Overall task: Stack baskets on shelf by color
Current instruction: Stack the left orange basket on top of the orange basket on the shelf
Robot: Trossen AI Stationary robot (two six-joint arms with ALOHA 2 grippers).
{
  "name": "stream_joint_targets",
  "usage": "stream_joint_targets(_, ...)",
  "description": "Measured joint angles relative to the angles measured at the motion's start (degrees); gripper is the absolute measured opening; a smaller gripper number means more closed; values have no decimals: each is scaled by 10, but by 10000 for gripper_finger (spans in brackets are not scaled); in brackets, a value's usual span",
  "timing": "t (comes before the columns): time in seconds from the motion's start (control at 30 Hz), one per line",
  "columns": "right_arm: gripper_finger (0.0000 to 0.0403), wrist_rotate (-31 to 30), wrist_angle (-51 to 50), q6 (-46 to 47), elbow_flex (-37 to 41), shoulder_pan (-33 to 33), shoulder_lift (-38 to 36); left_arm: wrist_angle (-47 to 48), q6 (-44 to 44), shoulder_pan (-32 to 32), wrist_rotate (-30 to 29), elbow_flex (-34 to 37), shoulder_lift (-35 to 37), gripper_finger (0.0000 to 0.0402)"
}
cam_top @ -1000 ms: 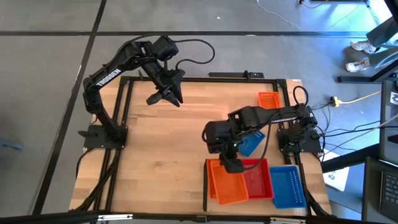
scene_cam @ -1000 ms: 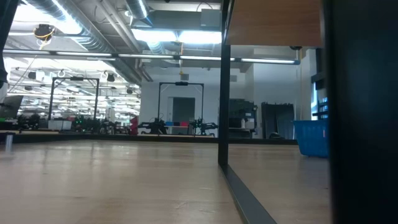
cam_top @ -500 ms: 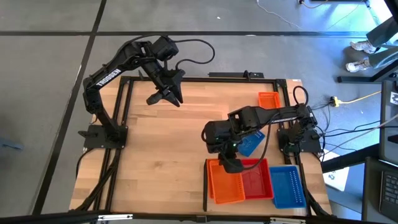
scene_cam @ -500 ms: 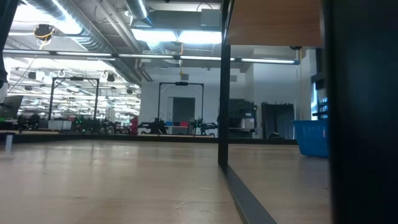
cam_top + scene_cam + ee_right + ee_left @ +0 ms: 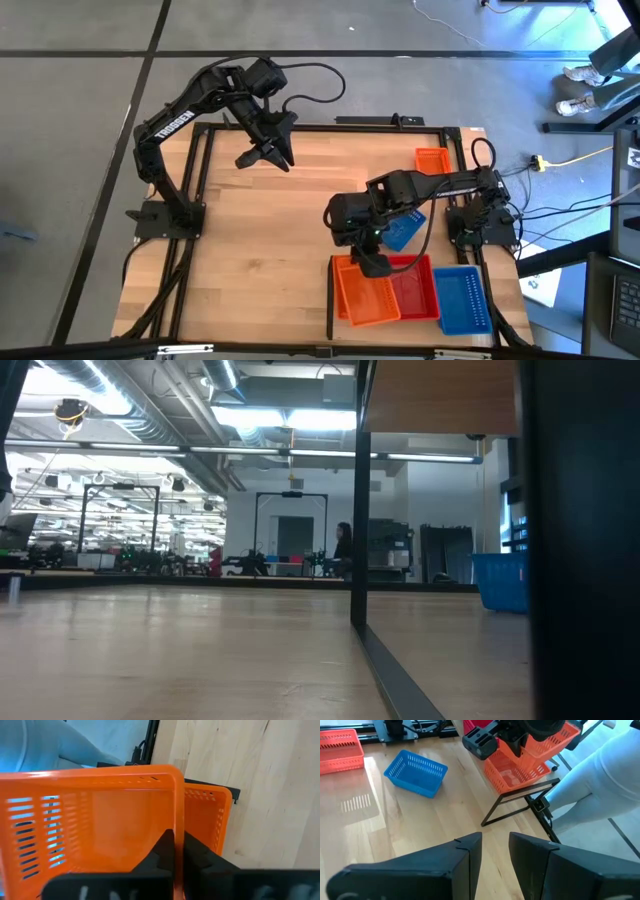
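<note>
Left gripper (image 5: 270, 155) hangs over shelf (image 5: 260, 240) far edge, fingers parted, nothing between. We note orange basket (image 5: 365, 295) at near edge beside black divider (image 5: 330, 298), nested over a second; right gripper (image 5: 373, 264) clamped on its wall. Red basket (image 5: 415, 290) next, then blue stack (image 5: 463, 300) at near right corner. Loose blue basket (image 5: 405, 230) mid-right; another orange (image 5: 432, 160) at far right corner.

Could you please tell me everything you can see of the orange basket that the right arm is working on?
The orange basket is shallow, rectangular plastic with slotted mesh walls and a smooth rim. The right hand is shut on one wall, fingers on either side of it. It sits tilted over another orange basket near the shelf's front edge, beside the red basket and black divider strip.
</note>
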State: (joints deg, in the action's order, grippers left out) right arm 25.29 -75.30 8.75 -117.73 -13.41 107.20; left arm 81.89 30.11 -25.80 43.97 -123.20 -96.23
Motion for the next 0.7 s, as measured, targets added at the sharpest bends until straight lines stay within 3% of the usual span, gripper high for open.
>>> stream_joint_targets(0.17,17,-2,0,1,0,0,0,0,0,0,0,0,0,89)
stream_joint_targets(0.47,108,-2,0,2,0,0,0,0,-2,6,0,0,0,89)
stream_joint_targets(0.7,114,-1,-1,2,0,1,0,0,-2,13,-1,0,0,89)
